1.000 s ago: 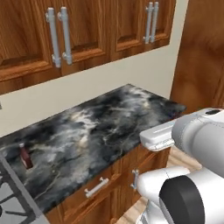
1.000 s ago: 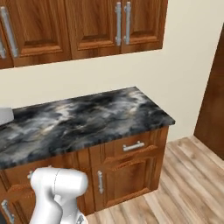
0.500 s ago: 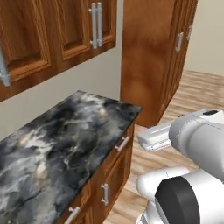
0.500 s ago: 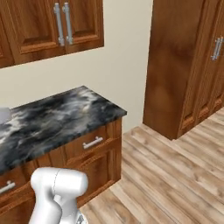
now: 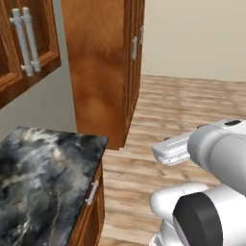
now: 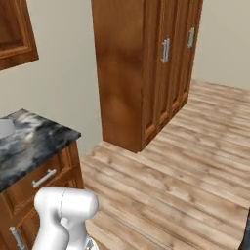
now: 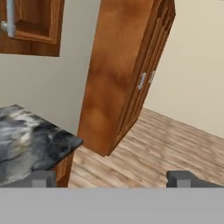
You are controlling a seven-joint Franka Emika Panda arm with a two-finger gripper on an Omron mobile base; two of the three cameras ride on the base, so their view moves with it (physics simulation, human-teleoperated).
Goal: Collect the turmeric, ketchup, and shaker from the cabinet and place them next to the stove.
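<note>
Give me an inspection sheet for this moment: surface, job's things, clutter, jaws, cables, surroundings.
Surface: dark marbled stone counter over brown wooden drawers with grey bar pulls; its visible part is bare.
Job's things: brown wooden wall cabinet, doors shut, twin long grey bar handles; turmeric, ketchup, shaker and stove: nothing seen.
Clutter: nothing seen.
Gripper: jaws wide open, holding nothing, facing the tall cupboard and floor.
Cables: nothing seen.
Surroundings: tall brown wooden pantry cupboard with small grey handles, light wood plank floor, beige wall.
</note>
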